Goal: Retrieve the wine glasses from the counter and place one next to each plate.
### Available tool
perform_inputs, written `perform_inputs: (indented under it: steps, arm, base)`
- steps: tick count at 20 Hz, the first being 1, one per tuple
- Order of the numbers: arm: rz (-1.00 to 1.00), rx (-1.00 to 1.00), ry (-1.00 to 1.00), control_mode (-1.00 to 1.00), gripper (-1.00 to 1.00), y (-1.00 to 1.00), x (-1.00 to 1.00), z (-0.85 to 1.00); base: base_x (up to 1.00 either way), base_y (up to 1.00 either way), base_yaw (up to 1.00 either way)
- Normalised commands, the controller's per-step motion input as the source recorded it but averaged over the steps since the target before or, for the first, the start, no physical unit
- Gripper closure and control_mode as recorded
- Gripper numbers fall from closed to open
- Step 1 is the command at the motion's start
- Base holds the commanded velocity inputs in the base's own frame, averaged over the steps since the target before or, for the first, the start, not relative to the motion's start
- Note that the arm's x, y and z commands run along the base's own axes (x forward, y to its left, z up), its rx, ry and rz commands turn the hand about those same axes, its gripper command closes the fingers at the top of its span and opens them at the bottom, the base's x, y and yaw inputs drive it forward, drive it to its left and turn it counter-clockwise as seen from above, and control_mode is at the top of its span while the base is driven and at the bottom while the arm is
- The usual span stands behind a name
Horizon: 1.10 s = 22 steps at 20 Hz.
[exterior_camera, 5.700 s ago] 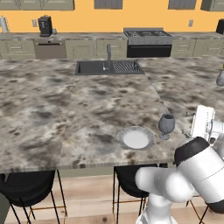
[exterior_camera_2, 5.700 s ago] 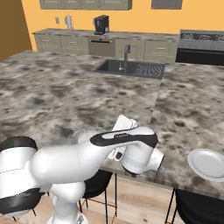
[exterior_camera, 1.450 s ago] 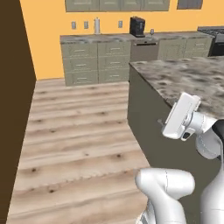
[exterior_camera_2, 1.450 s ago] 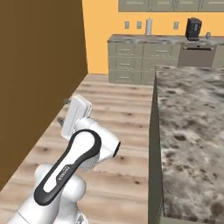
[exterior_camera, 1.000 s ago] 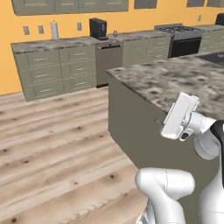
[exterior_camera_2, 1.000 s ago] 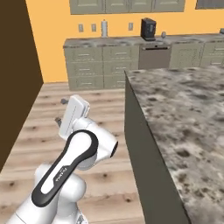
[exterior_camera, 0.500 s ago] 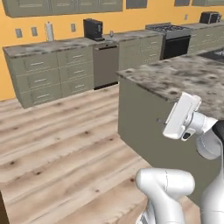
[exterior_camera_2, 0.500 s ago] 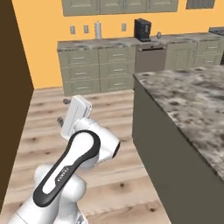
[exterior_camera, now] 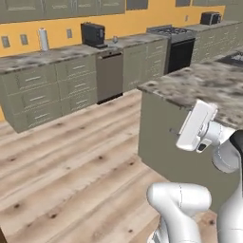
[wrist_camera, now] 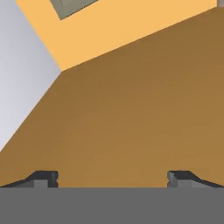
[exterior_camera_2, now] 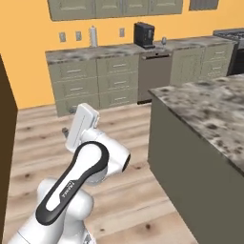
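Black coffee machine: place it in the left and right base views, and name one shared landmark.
Left base view: black coffee machine, upper left of centre, on the counter by the orange wall.
Right base view: upper right of centre, same counter.
Shared landmark: the dark dishwasher front just below it.

We count one long surface [exterior_camera: 52,54] along the orange wall. On it stand one black coffee machine [exterior_camera: 92,34], one white paper-towel roll [exterior_camera: 43,39] and one small wine glass [exterior_camera: 115,39] just beside the machine. We count one dishwasher front [exterior_camera: 110,76], one black range [exterior_camera: 180,50], one dark toaster oven [exterior_camera: 210,18] farther along, and one stone-topped island [exterior_camera: 199,83].
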Motion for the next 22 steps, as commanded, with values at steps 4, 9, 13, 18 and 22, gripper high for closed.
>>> perform_inputs:
  steps: [4, 9, 13, 18, 22]
  arm:
    - [0.0, 0.0, 0.0, 1.0, -1.0, 0.0, 0.0, 0.0]
    - [0.0, 0.0, 0.0, 1.0, -1.0, 0.0, 0.0, 0.0]
    - [0.0, 0.0, 0.0, 1.0, -1.0, 0.0, 0.0, 0.0]
    - [0.0, 0.0, 0.0, 1.0, -1.0, 0.0, 0.0, 0.0]
    - [0.0, 0.0, 0.0, 1.0, -1.0, 0.0, 0.0, 0.0]
  base:
    - [1.0, 1.0, -0.35]
    - [1.0, 1.0, -0.35]
    - [1.0, 1.0, -0.33]
    - [1.0, 1.0, -0.27]
    - [1.0, 1.0, -0.21]
